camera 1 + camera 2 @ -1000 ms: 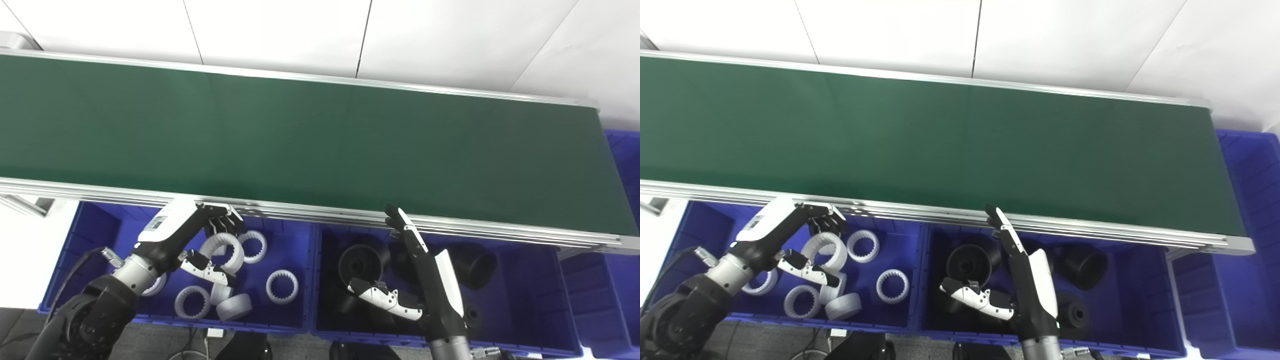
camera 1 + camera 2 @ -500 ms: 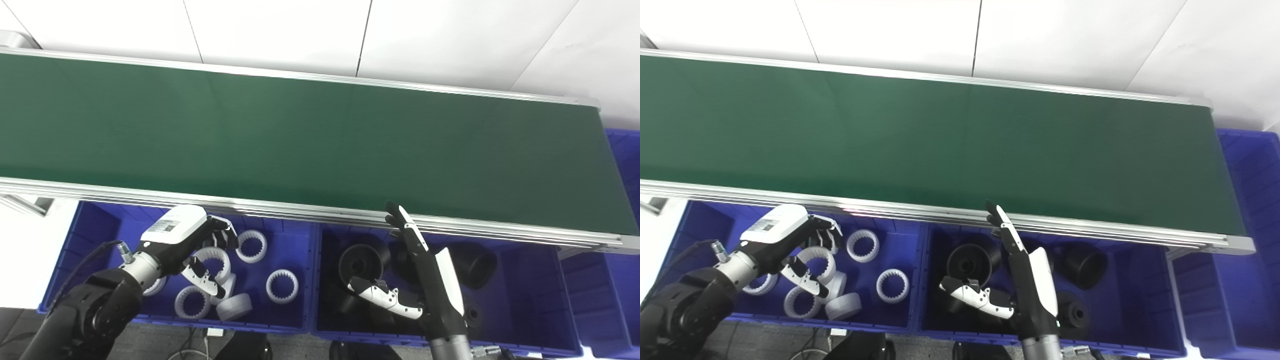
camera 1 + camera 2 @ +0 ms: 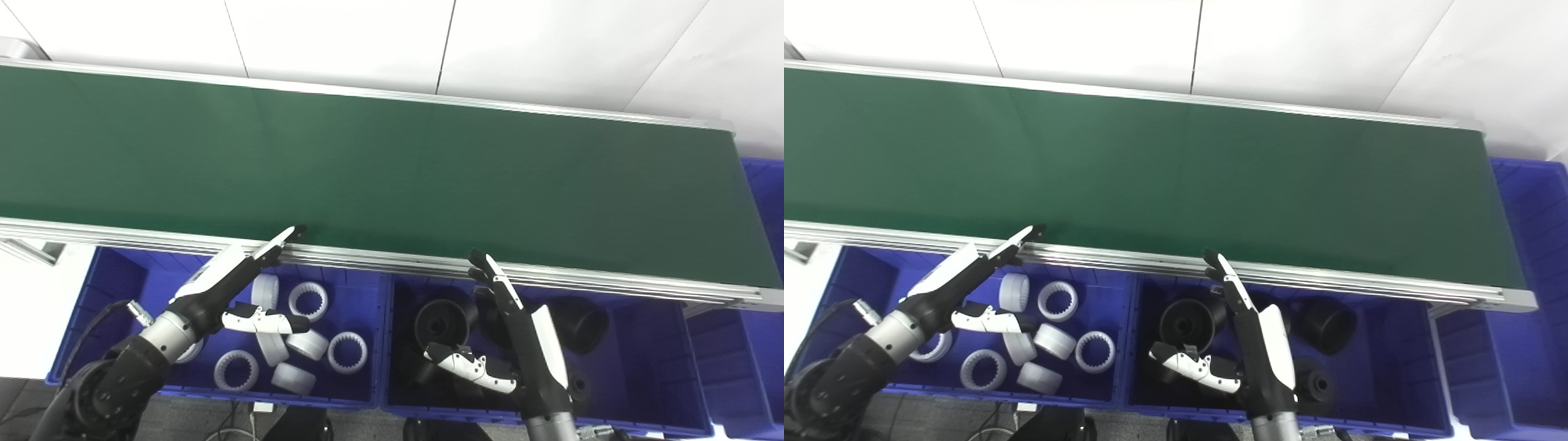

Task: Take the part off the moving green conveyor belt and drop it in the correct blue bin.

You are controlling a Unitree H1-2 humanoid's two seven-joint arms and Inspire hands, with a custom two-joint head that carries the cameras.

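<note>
The green conveyor belt (image 3: 392,165) carries no part in view. My left hand (image 3: 236,288) is open above the left blue bin (image 3: 116,275), fingers stretched toward the belt's near rail, thumb out to the right. Several white toothed rings (image 3: 307,300) lie loose in that bin, one white ring (image 3: 264,291) tilted just beside the hand. My right hand (image 3: 520,331) is open over the middle blue bin (image 3: 643,343), fingertips near the rail, holding nothing. Black round parts (image 3: 442,323) sit in this bin.
The belt's silver near rail (image 3: 392,262) runs just above both bins. A third blue bin (image 3: 765,343) stands at the right end of the belt. White wall panels lie behind the belt. Cables hang below the bins.
My left hand, shut on a white ring, dipped into the left bin, let the ring go and opened, fingers now stretched toward the rail. The rings in the bin have shifted. The right hand stayed.
</note>
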